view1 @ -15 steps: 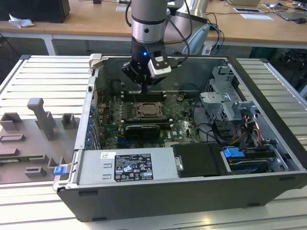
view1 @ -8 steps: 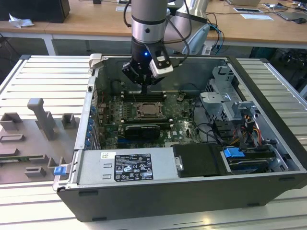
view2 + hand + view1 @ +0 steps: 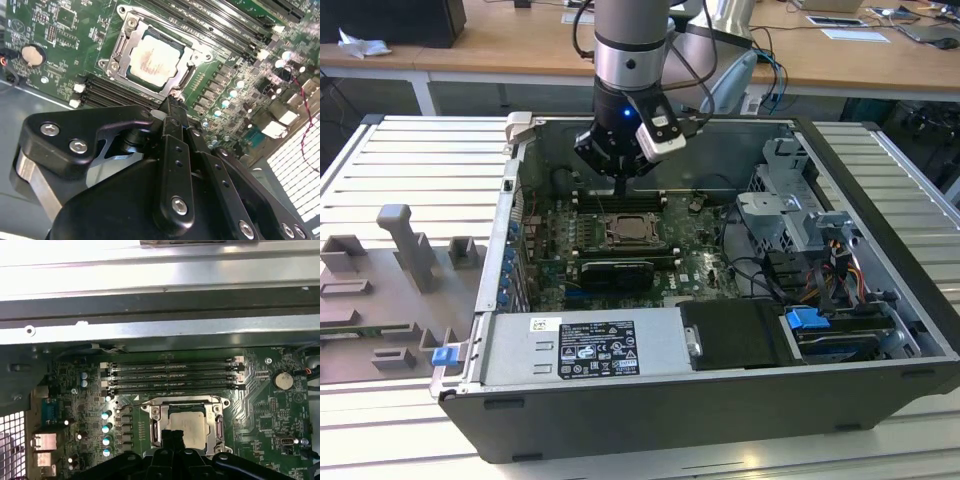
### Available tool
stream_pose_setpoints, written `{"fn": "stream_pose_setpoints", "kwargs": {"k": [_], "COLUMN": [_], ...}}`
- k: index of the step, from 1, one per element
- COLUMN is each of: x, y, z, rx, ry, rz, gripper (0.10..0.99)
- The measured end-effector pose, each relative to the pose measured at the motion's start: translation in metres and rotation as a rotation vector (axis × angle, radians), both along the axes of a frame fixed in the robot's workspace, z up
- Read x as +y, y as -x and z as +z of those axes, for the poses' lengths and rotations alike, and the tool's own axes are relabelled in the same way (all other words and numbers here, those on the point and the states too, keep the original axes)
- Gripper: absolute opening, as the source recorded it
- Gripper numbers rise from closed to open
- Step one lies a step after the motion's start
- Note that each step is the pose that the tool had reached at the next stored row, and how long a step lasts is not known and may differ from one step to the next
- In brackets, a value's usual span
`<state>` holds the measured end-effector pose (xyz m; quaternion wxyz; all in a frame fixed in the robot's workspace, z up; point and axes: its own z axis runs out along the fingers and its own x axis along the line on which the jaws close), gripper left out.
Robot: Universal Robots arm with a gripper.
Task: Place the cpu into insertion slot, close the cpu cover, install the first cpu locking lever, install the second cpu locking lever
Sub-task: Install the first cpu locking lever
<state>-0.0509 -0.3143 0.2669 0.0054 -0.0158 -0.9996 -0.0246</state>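
Note:
The cpu (image 3: 150, 60) lies flat in the insertion slot (image 3: 169, 40), its pale metal face up. The cpu cover (image 3: 121, 46), a silvery frame, lies down around the chip. In the first wrist view the cpu (image 3: 192, 429) and cpu cover (image 3: 156, 421) sit just past my fingertips. My gripper (image 3: 172, 106) is shut with nothing in it, and its black tip hovers at the socket's edge beside a bent wire lever (image 3: 186, 80). In the exterior view my gripper (image 3: 620, 188) hangs just above the socket (image 3: 628, 230), on its far side.
Long black memory slots (image 3: 172, 374) run beside the socket. A black graphics card (image 3: 617, 270) lies nearer the case front. The open case's walls (image 3: 505, 215) surround the board, with a drive cage and cables (image 3: 800, 235) at the exterior view's right.

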Motion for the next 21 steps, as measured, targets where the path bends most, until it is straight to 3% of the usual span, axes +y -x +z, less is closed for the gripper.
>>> {"fn": "stream_pose_setpoints", "kwargs": {"k": [4, 15, 21], "x": [0.0000, 0.0000, 0.0042], "y": [0.0017, 0.0401, 0.0473], "z": [-0.0003, -0.0015, -0.0064], "rx": [-0.0008, -0.0025, -0.0029], "ry": [0.000, 0.000, 0.000], "rz": [0.047, 0.052, 0.056], "gripper": [0.106, 0.106, 0.106]}}
